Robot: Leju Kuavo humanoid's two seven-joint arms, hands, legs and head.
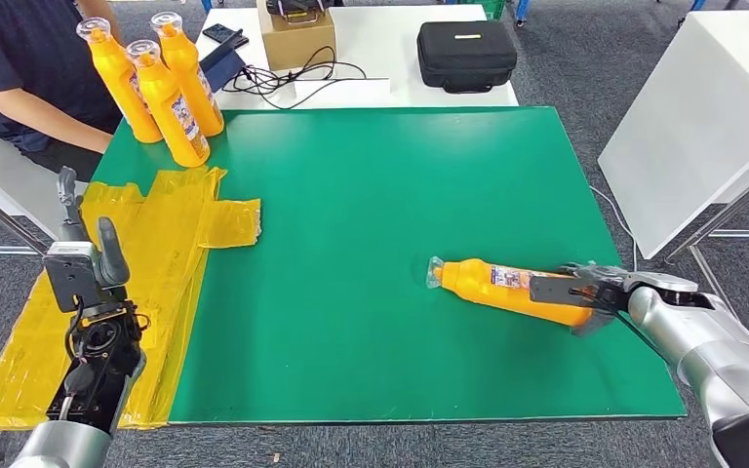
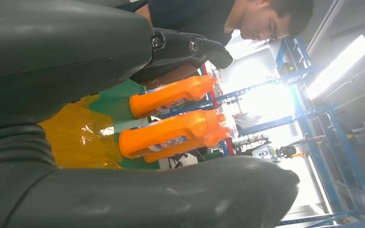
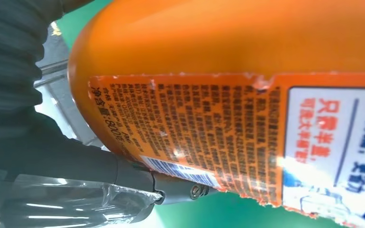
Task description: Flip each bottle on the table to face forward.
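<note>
An orange bottle [image 1: 492, 283] lies on its side on the green table [image 1: 371, 195], near the front right, with its clear cap pointing left. My right hand [image 1: 585, 292] grips its base end, one dark finger laid across the body. In the right wrist view the bottle's label [image 3: 228, 142] is very close, with a finger [image 3: 171, 185] against it. Three more orange bottles [image 1: 166, 88] stand upright at the back left corner; all three of them [image 2: 171, 137] appear in the left wrist view. My left hand [image 1: 88, 263] is raised at the front left, fingers apart, holding nothing.
A crumpled yellow plastic sheet [image 1: 156, 224] covers the table's left edge. A person [image 1: 29, 68] stands at the back left behind the bottles. Behind the green table are a cardboard box [image 1: 297, 39], cables and a black case [image 1: 466, 54]. A white table [image 1: 702, 117] stands to the right.
</note>
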